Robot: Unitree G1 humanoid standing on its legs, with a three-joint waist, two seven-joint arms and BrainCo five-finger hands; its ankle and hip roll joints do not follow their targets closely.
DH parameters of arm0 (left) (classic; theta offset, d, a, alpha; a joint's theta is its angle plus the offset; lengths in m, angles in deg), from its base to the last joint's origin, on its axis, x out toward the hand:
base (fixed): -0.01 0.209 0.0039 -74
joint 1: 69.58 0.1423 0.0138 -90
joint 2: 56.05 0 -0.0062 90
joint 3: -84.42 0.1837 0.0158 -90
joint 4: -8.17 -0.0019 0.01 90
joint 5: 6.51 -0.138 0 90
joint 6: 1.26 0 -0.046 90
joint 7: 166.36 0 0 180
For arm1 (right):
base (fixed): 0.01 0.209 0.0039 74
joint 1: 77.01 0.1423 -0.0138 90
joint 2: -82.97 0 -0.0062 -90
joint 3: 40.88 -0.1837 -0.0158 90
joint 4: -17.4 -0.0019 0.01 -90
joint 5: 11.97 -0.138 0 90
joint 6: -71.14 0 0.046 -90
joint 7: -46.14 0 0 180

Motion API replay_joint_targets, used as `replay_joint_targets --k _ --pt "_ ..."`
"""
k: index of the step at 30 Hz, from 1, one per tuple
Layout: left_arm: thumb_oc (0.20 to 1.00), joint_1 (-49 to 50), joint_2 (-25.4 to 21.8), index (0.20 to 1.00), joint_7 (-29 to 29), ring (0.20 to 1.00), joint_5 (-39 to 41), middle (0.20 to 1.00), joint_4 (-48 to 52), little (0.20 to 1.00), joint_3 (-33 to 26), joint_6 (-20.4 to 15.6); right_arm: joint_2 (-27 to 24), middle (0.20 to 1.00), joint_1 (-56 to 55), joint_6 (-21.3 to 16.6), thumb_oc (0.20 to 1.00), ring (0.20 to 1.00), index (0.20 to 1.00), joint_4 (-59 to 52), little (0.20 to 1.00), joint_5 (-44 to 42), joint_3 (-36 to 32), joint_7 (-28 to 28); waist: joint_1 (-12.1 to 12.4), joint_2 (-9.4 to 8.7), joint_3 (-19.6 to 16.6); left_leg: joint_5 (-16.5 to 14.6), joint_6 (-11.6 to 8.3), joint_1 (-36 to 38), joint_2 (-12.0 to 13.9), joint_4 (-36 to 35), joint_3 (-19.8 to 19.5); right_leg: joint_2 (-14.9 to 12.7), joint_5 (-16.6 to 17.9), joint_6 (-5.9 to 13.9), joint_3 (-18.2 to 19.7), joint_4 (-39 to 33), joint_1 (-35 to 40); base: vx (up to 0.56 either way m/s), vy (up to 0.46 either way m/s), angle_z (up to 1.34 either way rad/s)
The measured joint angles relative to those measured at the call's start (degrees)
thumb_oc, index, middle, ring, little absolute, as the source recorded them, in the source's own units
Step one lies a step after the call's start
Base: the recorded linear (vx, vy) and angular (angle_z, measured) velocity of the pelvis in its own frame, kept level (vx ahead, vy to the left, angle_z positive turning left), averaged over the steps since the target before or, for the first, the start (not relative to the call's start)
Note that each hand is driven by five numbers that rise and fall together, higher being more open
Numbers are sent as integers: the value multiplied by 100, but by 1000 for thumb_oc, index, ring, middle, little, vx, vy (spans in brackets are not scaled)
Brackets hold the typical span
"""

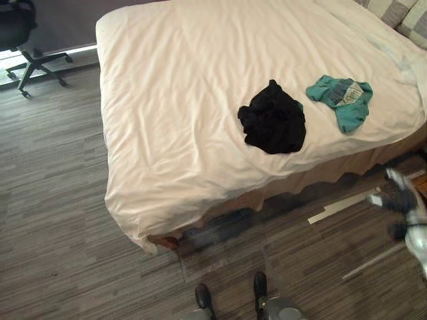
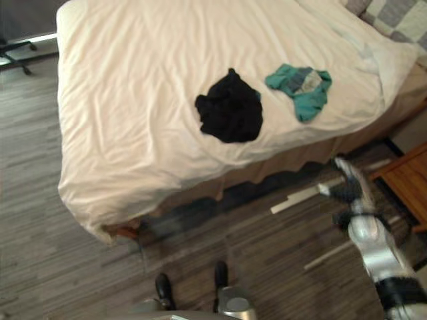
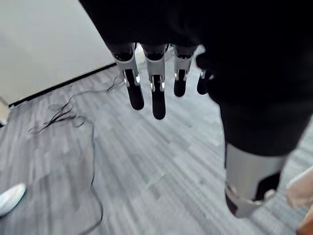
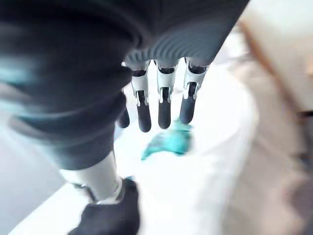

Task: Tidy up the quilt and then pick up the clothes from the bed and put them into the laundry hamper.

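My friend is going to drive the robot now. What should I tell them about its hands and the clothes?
Left hand: open, fingers straight, holding nothing, hanging over the grey floor.
Right hand: open and not holding anything, raised beside the bed's near edge, pointing toward the clothes.
Black garment: crumpled on the quilt near the bed's near edge.
Teal garment: on the quilt just beyond the black one, toward the pillow end.
Done: the quilt lies spread fairly smooth over the bed.
Left: pick up both garments and put them in the laundry hamper.
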Motion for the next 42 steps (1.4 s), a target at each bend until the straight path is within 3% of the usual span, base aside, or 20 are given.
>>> replay_joint_targets --k 1,3,5,7,9,10,11,15,17,18,21,24,27,29,30,32,34,37,41,42 --pt "1000 -65 184 1000 43 1000 172 1000 11 1000 49 -33 51 200 458 -273 200 200 200 -303 200 14 134 42 123 -41 -47 8 9 -110 11 2 -16 -7 11 10 -54 1 -95 -190 -66 27" --pt "1000 -96 494 1000 -21 1000 614 1000 450 1000 258 -92 383 200 1749 -231 200 200 200 -371 200 194 687 116 397 -93 -47 125 42 -473 83 147 -95 27 46 57 -213 122 -395 -199 -49 27" --pt "1000 -542 733 1000 30 1000 683 1000 657 1000 579 -268 328 200 2742 -420 200 200 200 -313 200 380 1080 230 649 -99 11 223 82 -898 106 180 -197 26 112 45 -377 161 -719 -168 -19 72" --pt "1000 -706 754 1000 27 1000 871 1000 908 1000 996 -368 362 200 3781 -353 200 200 200 -129 200 398 1728 300 866 -134 293 518 67 -1076 204 200 -211 84 100 20 -449 259 -900 -104 -54 36" --pt "1000 -775 728 1000 -29 1000 1055 1000 1398 1000 1483 -380 713 200 4687 -290 200 200 200 329 200 441 2229 528 1097 -65 649 606 94 -1354 195 232 -333 39 81 2 -564 399 -1107 -80 -59 21" --pt "1000 -812 678 1000 -52 1000 1084 1000 1821 1000 1757 -438 786 200 4945 -284 200 200 200 484 200 440 2282 610 1114 -94 744 612 87 -1517 172 277 -423 5 81 2 -655 458 -1229 -72 -22 59" --pt "1000 -1081 693 1000 -10 1000 1076 1000 2177 1000 2020 -605 797 200 5061 -205 200 200 200 655 200 435 2211 662 1237 15 1045 683 61 -1671 149 284 -474 -46 83 0 -828 505 -1325 -95 -3 64" --pt "1000 -1331 271 1000 38 1000 587 1000 3204 1000 2919 -723 1285 200 4729 -118 200 200 200 1316 200 289 1989 799 1470 133 1534 840 61 -2051 32 236 -737 -199 -74 -75 -1091 876 -1741 -95 0 42" --pt "1000 -1462 422 1000 45 1000 559 1000 3283 1000 2411 -790 1663 200 4498 -44 200 200 200 2045 200 235 2022 898 1594 343 1853 916 187 -2285 -97 362 -938 -398 -296 -57 -1263 1391 -2003 -41 -14 65" --pt "1000 -1579 665 1000 -1 1000 796 1000 2840 1000 1856 -767 2291 200 4170 -200 200 200 200 2162 200 217 1426 1464 1519 478 1956 902 204 -2291 -198 371 -1155 -551 -553 -61 -1450 1704 -2005 30 14 75" --pt "1000 -1686 744 1000 -8 1000 1105 1000 2099 1000 1646 -617 2862 200 3974 -39 200 200 200 2202 200 211 1398 1446 1518 449 1929 853 233 -1944 -227 372 -1242 -563 -695 -24 -1422 1692 -1618 66 50 27" --pt "1000 -1890 1015 1000 56 1000 1109 1000 1620 1000 1684 -572 2937 200 3679 161 200 200 200 1804 200 741 2796 979 1510 449 1887 772 186 -1540 -135 352 -1288 -417 -678 -1 -1416 1398 -1128 81 20 -11" --pt "1000 -1991 1274 1000 79 1000 1096 1000 1738 1000 1855 -491 3133 200 3092 155 200 200 200 1202 200 1304 4566 -284 1642 484 1595 734 134 -1387 -22 316 -1354 -244 -658 -27 -1495 1168 -846 70 8 8" --pt "1000 -2022 1295 1000 74 1000 1067 1000 1744 1000 1927 -482 3352 200 2807 55 200 200 200 732 200 1313 4847 -715 1712 483 1472 719 114 -1332 22 307 -1369 -192 -658 -30 -1503 1119 -770 70 19 4" --pt "1000 -2076 1288 1000 77 1000 1037 1000 1733 1000 1926 -462 3362 200 2775 41 200 200 200 468 200 1291 4866 -852 1684 458 1427 719 109 -1311 24 299 -1388 -180 -658 -30 -1503 1103 -750 42 45 2" --pt "1000 -2179 1221 1000 81 1000 993 1000 1441 1000 1922 -349 2898 200 2748 16 200 200 200 -1002 200 1003 4729 -1093 1689 438 1373 740 94 -1204 24 193 -1380 -173 -656 -28 -1499 1073 -676 4 9 -3" --pt "1000 -1951 1096 1000 26 1000 1000 1000 1608 1000 1809 -349 3016 200 2646 -299 200 200 200 -1527 200 620 3713 -906 1597 267 1165 736 81 -1186 19 160 -1305 -178 -638 3 -1421 1023 -699 -21 1 -14" --pt "1000 -1962 1130 1000 27 1000 1099 1000 1793 1000 1901 -347 2941 200 2806 -175 200 200 200 -1253 200 854 3074 -443 1526 234 1084 727 34 -1300 5 135 -1297 -199 -622 25 -1403 1059 -852 -62 -24 -4" --pt "1000 -2178 1134 1000 75 1000 1096 1000 2171 1000 2407 -450 2402 200 2986 147 200 200 200 -92 200 1556 2484 225 1551 257 1096 872 80 -1773 1 140 -1327 -232 -588 16 -1430 1228 -1363 -61 -7 3" --pt "1000 -2269 1066 1000 80 1000 1080 1000 2373 1000 2686 -432 2314 200 2881 127 200 200 200 757 200 1544 2045 603 1526 277 1119 952 128 -1884 -16 133 -1303 -253 -578 16 -1430 1269 -1501 -95 28 4"
